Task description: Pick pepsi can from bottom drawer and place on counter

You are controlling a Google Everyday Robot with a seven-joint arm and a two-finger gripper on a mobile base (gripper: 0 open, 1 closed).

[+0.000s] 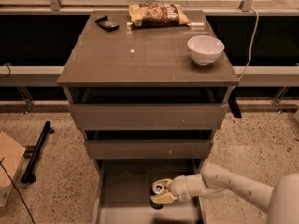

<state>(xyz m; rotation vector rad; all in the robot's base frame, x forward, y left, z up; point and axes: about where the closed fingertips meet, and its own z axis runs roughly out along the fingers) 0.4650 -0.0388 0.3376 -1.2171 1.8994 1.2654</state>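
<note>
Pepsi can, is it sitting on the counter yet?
No, the pepsi can is lifted off the bottom drawer's floor, in the gripper, well below the counter.

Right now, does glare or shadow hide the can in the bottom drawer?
Camera view: the bottom drawer lies in dim shadow, but the silver top of the pepsi can is visible, with the tool closed around it. Camera view: one small glare spot on the glossy counter, far from the can.
</note>
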